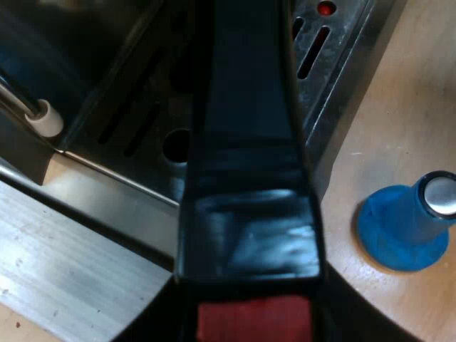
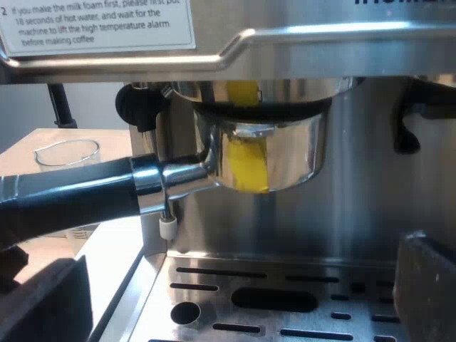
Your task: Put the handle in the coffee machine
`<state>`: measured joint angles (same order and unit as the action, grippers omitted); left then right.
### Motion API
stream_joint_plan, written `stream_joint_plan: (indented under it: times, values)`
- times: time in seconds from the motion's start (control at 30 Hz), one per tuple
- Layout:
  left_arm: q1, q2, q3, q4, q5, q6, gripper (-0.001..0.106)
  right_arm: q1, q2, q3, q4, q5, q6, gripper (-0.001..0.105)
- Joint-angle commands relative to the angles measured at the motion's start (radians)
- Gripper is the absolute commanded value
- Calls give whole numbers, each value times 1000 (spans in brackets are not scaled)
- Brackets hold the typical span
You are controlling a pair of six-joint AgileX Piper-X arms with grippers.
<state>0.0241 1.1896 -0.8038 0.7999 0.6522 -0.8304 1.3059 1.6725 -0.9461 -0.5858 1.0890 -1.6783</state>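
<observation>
The metal holder (image 2: pixel 263 153) hangs up against the round head under the machine's front, its basket carrying a yellow mark. Its dark handle (image 2: pixel 71 196) sticks out sideways toward the measuring glass. In the left wrist view the same handle (image 1: pixel 246 142) runs away from the camera over the drip tray, with its red end (image 1: pixel 253 320) nearest. My left gripper (image 1: pixel 253 313) is shut on the handle close to that red end. My right gripper (image 2: pixel 235 292) hangs open above the drip tray below the holder, nothing between its fingers (image 2: pixel 43 299).
The espresso machine's steel drip tray (image 2: pixel 299 299) has slots and a round hole. A steam wand with a white tip (image 1: pixel 44 117) hangs beside the tray. A blue tamper (image 1: pixel 406 224) stands on the wooden table by the machine. A measuring glass (image 2: pixel 68 153) sits beyond the handle.
</observation>
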Motion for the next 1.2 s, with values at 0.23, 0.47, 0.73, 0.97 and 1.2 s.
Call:
stream_joint_plan:
  times: [0.23, 0.47, 0.73, 0.97, 1.2]
  values:
    - [0, 10, -16, -65, 60, -1, 0, -11, 3, -1, -17, 6, -49, 86]
    - [0, 10, -16, -114, 60, -26, 0, -11, 3, -1, -17, 6, -49, 86]
    - [0, 10, -16, -158, 60, -72, 0, -11, 3, -1, -17, 6, -53, 86]
    - [0, 10, -16, -156, 63, -81, 0, -11, 3, -1, -17, 6, -53, 86]
    - [0, 10, -60, -151, 63, -89, 0, -11, 3, -1, -17, 6, -53, 86]
